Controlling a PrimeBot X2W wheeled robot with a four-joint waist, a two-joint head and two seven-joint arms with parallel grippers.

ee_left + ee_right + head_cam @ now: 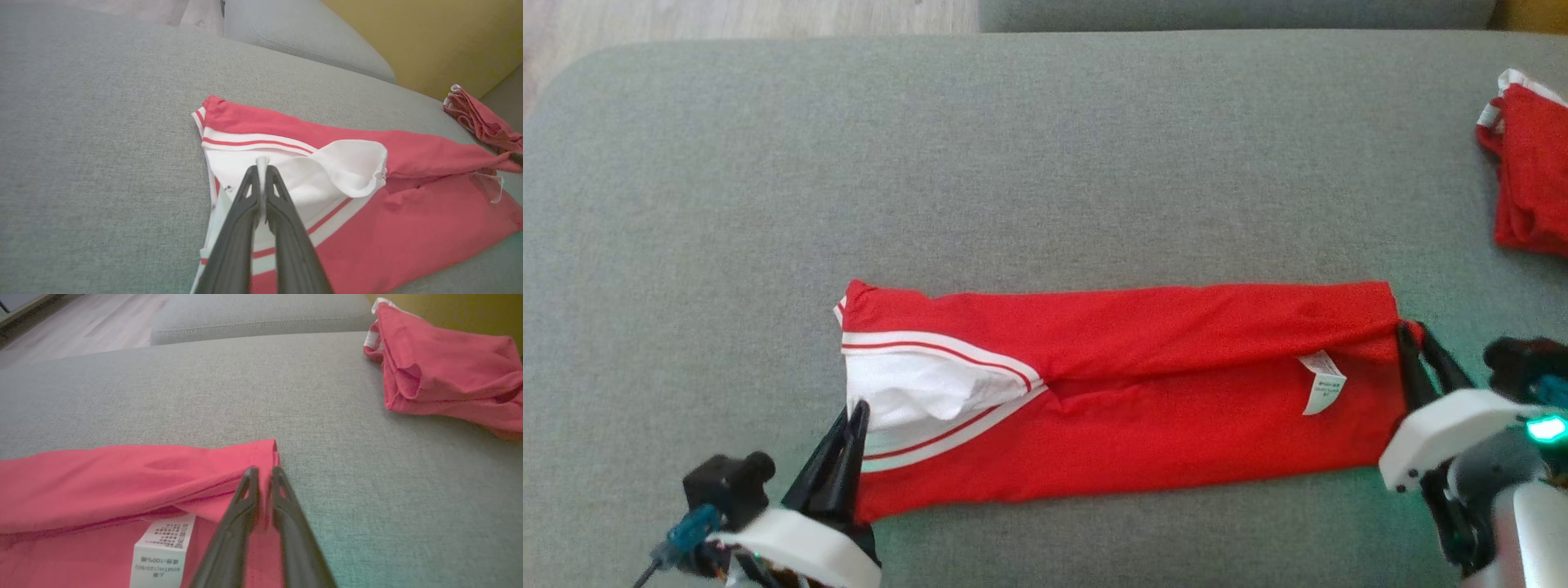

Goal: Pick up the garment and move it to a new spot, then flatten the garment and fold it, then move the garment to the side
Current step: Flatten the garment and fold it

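While garment (1135,392) lies on grey couch (1013,163), wood floor (727,16) behind, L claw (261,171) pinches its lining; R claw (264,473): grip unclear; R wrist view reads label (161,547).

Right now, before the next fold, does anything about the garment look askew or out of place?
The garment lies as a long band, but the fold is uneven: at its left end the white lining bulges open, and a care label lies exposed near the right end. No damage visible.
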